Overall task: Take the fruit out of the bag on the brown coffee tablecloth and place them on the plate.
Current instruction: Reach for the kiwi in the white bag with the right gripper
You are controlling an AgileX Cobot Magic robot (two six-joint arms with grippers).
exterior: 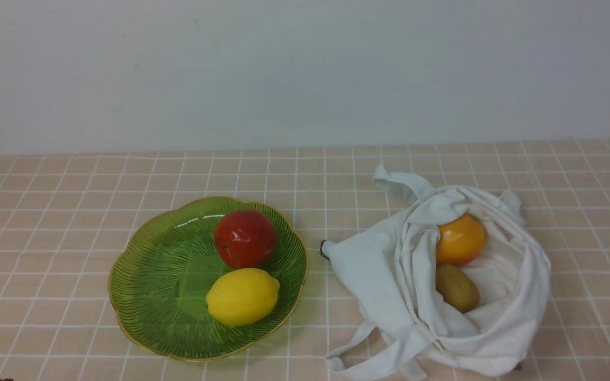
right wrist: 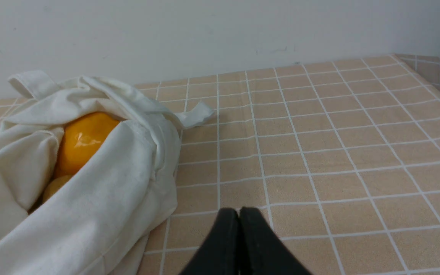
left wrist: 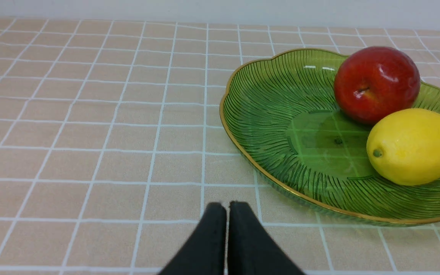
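The white cloth bag (exterior: 389,275) lies open on the right of the checked tablecloth (exterior: 45,222). Inside it sit a round orange fruit (exterior: 460,239) and a brown kiwi (exterior: 457,288). The green plate (exterior: 151,275) on the left holds a red apple (exterior: 245,238) and a yellow lemon (exterior: 242,296). My left gripper (left wrist: 227,208) is shut and empty, low over the cloth beside the plate (left wrist: 266,114). My right gripper (right wrist: 239,214) is shut and empty beside the bag (right wrist: 101,198), where the orange fruit (right wrist: 82,139) shows. Neither gripper appears in the front view.
A pale wall (exterior: 305,69) stands behind the table. The bag's strap handles (exterior: 358,360) trail toward the front edge. The table's far right corner (right wrist: 426,61) shows in the right wrist view.
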